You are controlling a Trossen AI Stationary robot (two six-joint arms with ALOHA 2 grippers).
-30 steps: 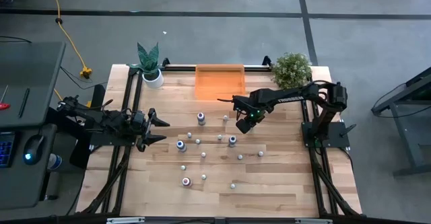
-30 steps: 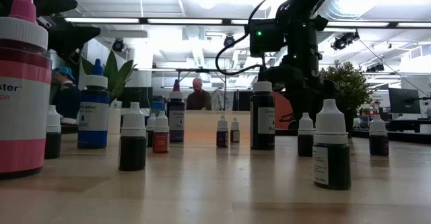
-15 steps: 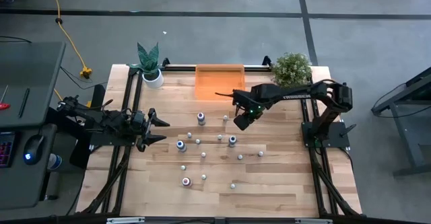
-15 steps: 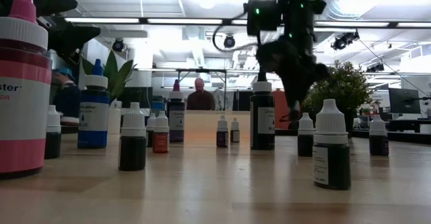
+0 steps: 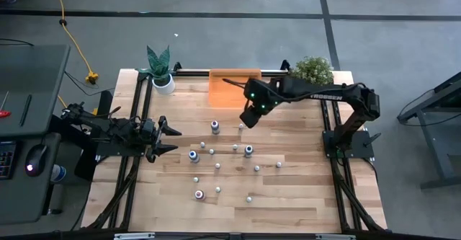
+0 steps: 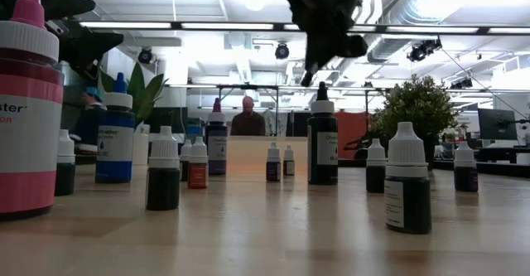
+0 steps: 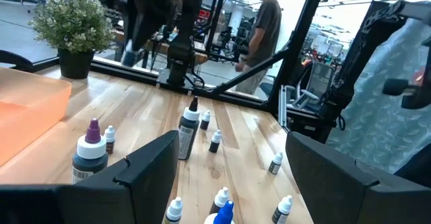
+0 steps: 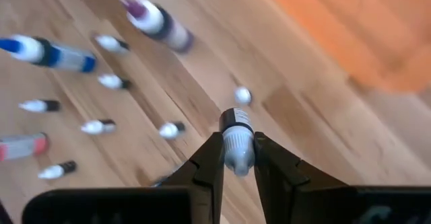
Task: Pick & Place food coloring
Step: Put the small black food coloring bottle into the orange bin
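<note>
1. Two dark fingers (image 8: 209, 163) of the right hand (image 8: 237, 158) are clamped on one small dropper bottle (image 8: 236, 138) of food coloring, pinching its whitish cap; its dark body points away from the wrist camera.
2. Seen from above, the right hand (image 5: 248, 115) hangs over the counter (image 5: 302, 197) at about twelve o'clock from the bottle cluster, just beside the near edge of the orange bin (image 5: 232, 86).
3. At counter level, the same hand (image 6: 319, 15) sits high above the standing bottles, clear of the wood.
4. Most of the food coloring stands loose on the counter: a purple-capped bottle (image 5: 215, 127) at about eight o'clock from the hand, a blue-bodied one (image 5: 194, 156) and a dark one (image 5: 248, 151) further down, and a red one (image 5: 199, 194) toward six o'clock, with small whitish droppers scattered between.
5. The left hand (image 5: 170, 139) waits at nine o'clock, at the counter's left edge, its fingers spread apart and empty.
6. A spiky plant (image 5: 160, 67) stands at eleven o'clock, a bushy plant (image 5: 312, 72) at one o'clock.
</note>
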